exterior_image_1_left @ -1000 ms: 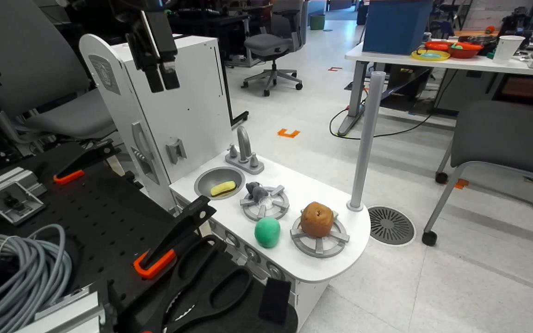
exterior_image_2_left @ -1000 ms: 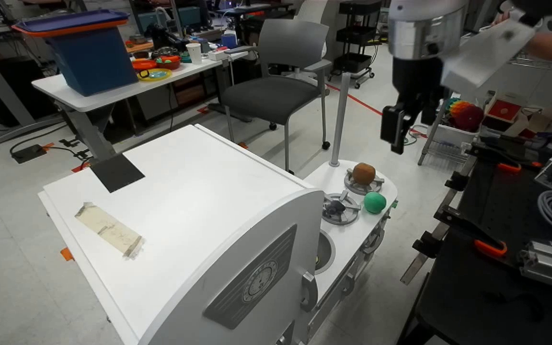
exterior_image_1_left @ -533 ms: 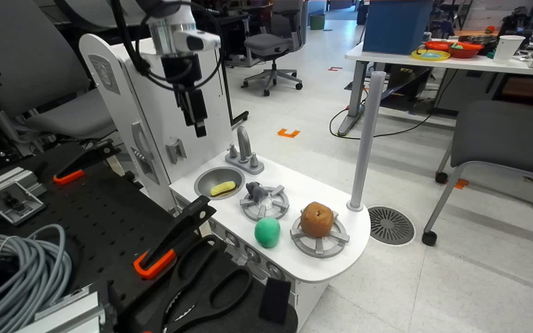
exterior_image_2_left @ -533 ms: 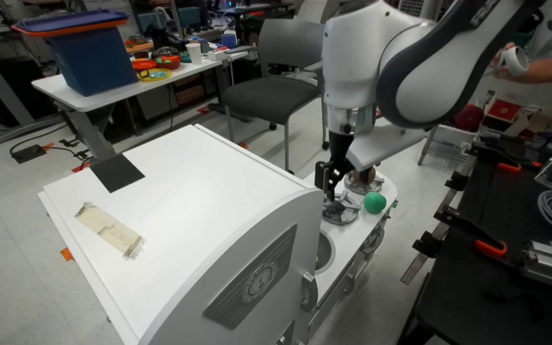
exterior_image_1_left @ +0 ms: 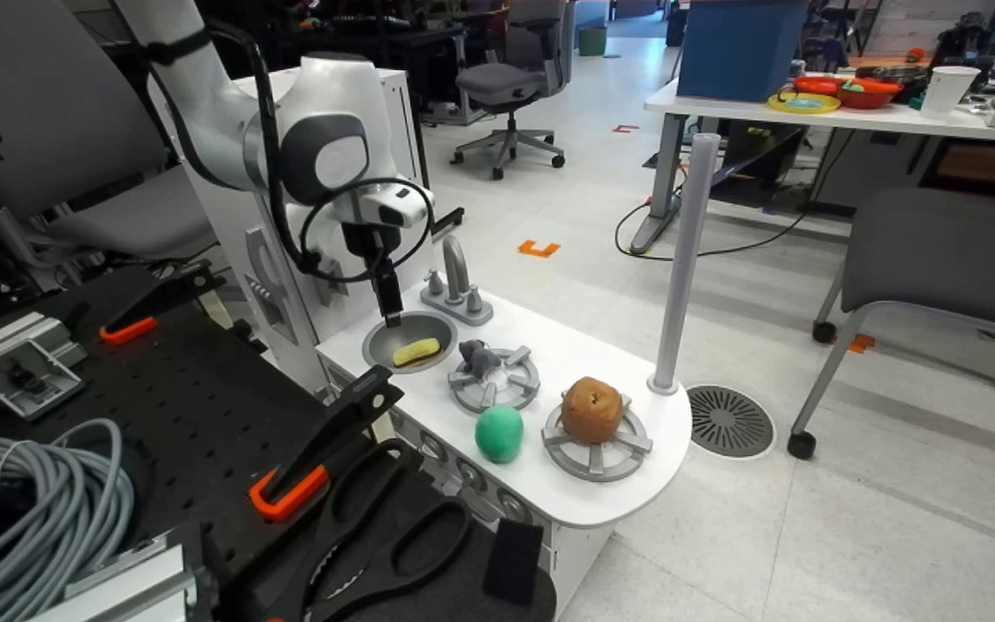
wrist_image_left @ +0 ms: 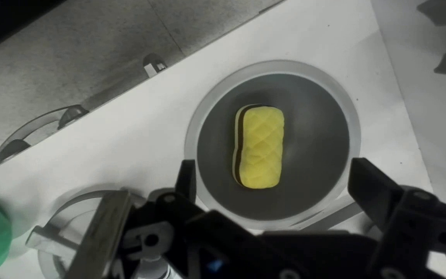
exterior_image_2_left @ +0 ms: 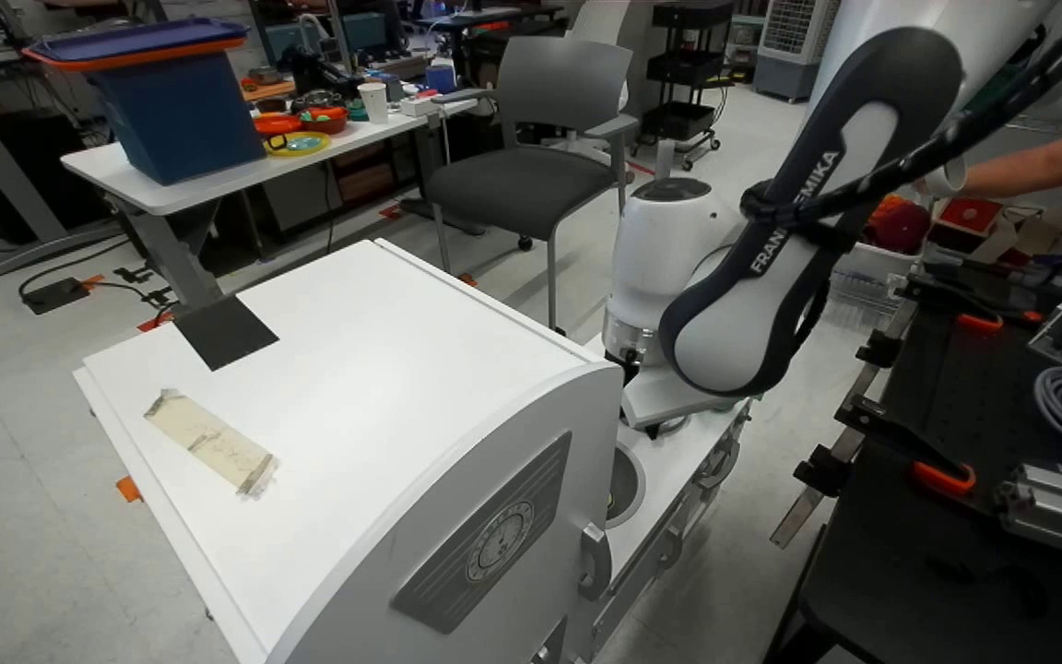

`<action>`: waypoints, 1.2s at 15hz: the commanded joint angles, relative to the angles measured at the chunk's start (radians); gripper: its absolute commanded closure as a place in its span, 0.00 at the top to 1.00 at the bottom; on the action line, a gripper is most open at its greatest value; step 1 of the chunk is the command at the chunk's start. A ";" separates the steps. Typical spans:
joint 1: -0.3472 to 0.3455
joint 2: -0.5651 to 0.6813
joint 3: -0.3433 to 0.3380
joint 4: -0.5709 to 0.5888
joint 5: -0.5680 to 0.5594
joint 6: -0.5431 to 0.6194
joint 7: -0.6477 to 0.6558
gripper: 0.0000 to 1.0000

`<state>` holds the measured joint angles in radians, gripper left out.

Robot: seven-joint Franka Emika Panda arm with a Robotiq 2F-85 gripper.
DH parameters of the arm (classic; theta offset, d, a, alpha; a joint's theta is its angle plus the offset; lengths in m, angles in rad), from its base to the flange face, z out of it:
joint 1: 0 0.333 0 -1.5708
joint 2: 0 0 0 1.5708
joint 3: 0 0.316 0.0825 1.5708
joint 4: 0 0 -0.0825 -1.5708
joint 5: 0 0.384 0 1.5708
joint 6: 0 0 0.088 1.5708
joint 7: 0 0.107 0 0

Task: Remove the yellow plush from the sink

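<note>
The yellow plush, with a dark and white striped side, lies in the round grey sink. In the wrist view the plush lies near the middle of the sink. My gripper is open and empty, its fingers apart on either side of the sink's lower part in that view. In an exterior view the gripper points down just above the sink's back left rim, apart from the plush. In an exterior view the arm hides most of the gripper, and the plush does not show.
A grey faucet stands beside the sink. A white cabinet wall rises on one side. A small dark grey toy lies on a burner, a green ball on the counter, a brown round object on another burner. A pole stands upright.
In both exterior views the arm has swung in and come down, bringing the gripper from high up to just above the sink. The plush has not moved.
</note>
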<state>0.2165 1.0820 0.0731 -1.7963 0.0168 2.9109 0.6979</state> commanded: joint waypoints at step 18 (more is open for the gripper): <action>0.206 0.406 -0.161 0.442 0.149 0.064 -0.052 0.69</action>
<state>0.3821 1.4885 -0.0254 -1.3389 0.1300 2.9661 0.6303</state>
